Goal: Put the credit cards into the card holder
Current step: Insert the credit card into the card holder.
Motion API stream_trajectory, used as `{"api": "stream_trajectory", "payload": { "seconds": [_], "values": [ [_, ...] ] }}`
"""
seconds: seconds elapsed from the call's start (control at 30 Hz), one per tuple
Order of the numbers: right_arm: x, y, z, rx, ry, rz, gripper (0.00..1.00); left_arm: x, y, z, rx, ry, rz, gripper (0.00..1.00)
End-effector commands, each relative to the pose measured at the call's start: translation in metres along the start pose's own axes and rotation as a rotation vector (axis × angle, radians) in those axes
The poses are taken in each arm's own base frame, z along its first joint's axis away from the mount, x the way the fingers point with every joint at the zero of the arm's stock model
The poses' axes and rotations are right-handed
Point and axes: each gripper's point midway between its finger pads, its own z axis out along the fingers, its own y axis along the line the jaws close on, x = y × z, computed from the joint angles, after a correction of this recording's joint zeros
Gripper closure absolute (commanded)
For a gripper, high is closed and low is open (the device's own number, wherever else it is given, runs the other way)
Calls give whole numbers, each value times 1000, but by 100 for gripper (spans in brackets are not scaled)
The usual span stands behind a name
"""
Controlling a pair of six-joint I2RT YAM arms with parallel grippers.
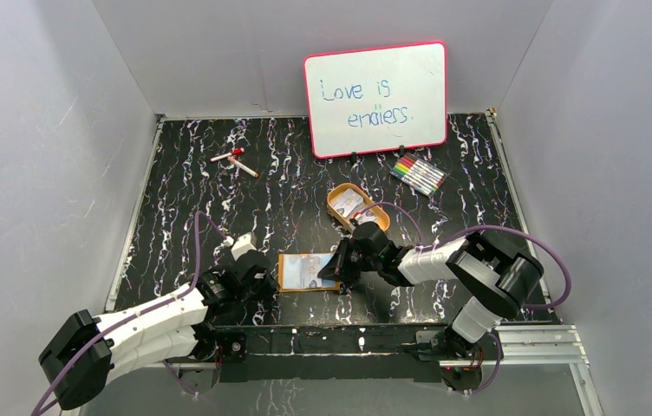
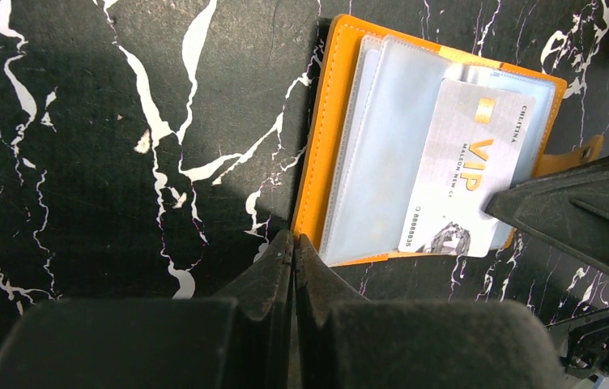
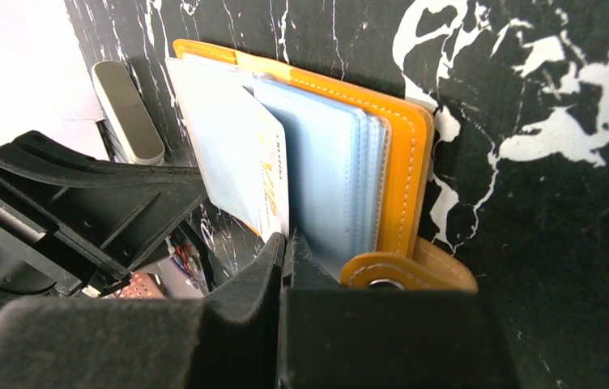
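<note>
Pale grey walls [image 1: 45, 130] close in the table [image 1: 184, 182] on three sides. Its top is black, veined with white. A whiteboard [image 1: 375, 98] with a red-pink frame leans at the back wall, with coloured markers [image 1: 418, 175] lying just before it. The light is even and the shadows soft.

Matt leather-look card holder [image 2: 327, 146] with glossy plastic sleeves [image 2: 390, 146]

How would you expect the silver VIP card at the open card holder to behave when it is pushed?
The VIP card looks thin, flat and stiff, so it would likely slide rather than fold. The glossy clear sleeves under it suggest little grip, so it may skid.
</note>
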Motion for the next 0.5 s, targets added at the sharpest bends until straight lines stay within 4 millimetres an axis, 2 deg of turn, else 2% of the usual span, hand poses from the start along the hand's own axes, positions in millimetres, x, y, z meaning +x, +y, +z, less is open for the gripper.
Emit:
{"api": "stream_trajectory", "payload": {
  "seconds": [0.0,0.23,0.47],
  "values": [
    [4,-9,-4,70,8,-36,100,-5,2,-2,-12,-22,7,100],
    [4,-5,1,52,20,-46,100,-4,2,-2,-13,-17,3,100],
    [-1,14,7,-7,10,-59,100,-3,2,-1,-7,-13,3,100]
  ]
}}
